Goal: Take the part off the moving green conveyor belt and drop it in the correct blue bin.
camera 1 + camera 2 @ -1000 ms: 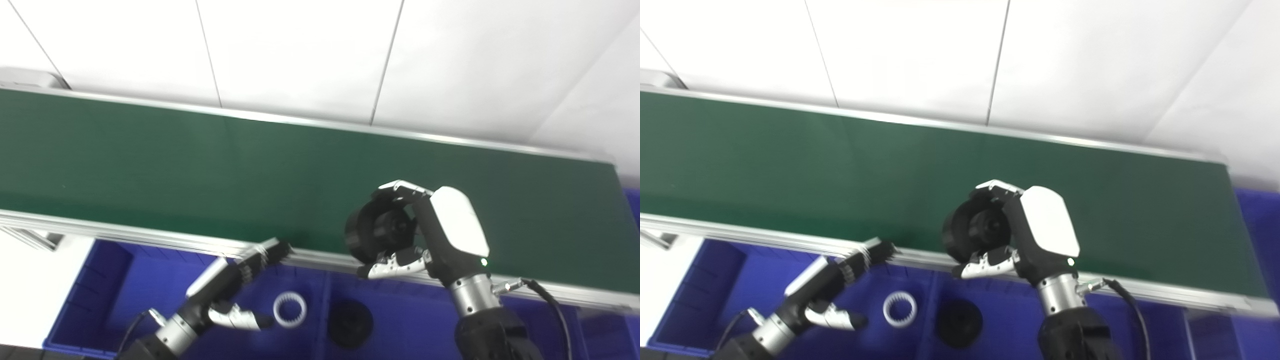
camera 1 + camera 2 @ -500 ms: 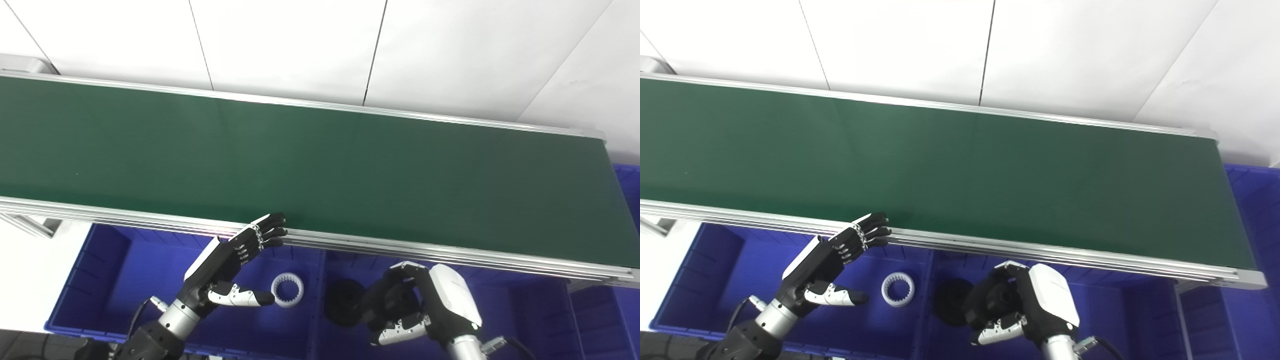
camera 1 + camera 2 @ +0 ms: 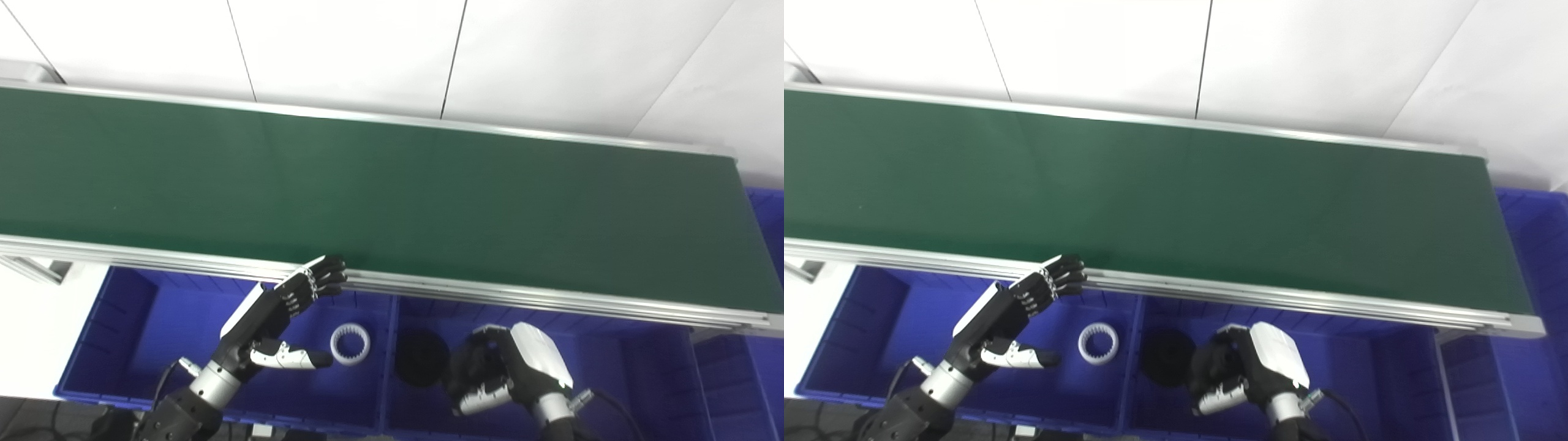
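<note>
The right hand (image 3: pixel 511 376) is down inside the right blue bin (image 3: pixel 643 392), at the 5 o'clock area of the view, fingers curled around a black part (image 3: pixel 474 373). A second black disc (image 3: pixel 421 365) lies in the same bin at its 9 o'clock side. The left hand (image 3: pixel 275 318) is spread open and empty over the left blue bin (image 3: pixel 122 343), which contains a white toothed ring (image 3: pixel 350 344); the green conveyor belt (image 3: pixel 367 196) carries nothing.

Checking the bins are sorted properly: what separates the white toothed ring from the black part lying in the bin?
The blue divider wall stands between the white ring and the black part; each lies in its own compartment, seen in both views.
</note>
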Tool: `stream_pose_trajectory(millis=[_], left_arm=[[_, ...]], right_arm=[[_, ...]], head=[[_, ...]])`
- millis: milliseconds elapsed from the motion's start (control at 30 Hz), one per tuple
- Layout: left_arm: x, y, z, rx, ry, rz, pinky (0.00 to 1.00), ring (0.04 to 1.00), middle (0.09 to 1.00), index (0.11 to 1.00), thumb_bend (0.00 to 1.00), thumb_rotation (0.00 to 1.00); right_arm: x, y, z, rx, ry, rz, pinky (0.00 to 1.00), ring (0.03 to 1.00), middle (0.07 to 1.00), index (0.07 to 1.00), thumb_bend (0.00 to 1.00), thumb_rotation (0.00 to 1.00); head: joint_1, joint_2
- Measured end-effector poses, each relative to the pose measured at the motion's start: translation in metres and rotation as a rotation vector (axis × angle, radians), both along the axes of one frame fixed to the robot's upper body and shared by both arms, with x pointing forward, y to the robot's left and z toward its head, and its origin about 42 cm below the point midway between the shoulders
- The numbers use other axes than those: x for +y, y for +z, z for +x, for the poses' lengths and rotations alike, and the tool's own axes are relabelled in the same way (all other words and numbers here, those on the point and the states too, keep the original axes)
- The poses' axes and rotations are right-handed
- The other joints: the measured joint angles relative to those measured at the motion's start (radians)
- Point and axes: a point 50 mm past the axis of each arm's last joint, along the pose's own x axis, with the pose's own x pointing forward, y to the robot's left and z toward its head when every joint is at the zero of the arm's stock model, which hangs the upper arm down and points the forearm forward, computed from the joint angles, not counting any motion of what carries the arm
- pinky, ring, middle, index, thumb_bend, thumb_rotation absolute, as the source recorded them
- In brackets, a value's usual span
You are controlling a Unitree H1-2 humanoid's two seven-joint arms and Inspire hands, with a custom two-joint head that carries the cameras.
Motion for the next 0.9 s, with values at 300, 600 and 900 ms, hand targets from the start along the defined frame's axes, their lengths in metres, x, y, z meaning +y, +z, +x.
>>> stream_pose_trajectory(millis=[300,600,900], left_arm=[[0.002,0.007,0.0,-0.024,-0.01,0.005,0.84,0.879,0.902,0.894,0.91,0.32],[0.007,0.006,-0.003,-0.017,-0.011,0.013,0.83,0.879,0.905,0.895,0.91,0.33],[0.009,0.006,-0.004,-0.013,-0.011,0.018,0.83,0.877,0.903,0.895,0.91,0.33]], right_arm=[[0.006,0.031,-0.038,-0.197,-0.037,0.222,0.81,0.953,0.981,0.949,0.83,0.49],[0.022,0.054,-0.067,-0.387,-0.083,0.441,0.77,0.859,0.889,0.897,0.8,0.48],[0.023,0.027,-0.062,-0.348,-0.156,0.658,0.75,0.834,0.876,0.883,0.84,0.47]], head=[[-0.003,0.011],[-0.009,0.0],[-0.011,-0.009]])
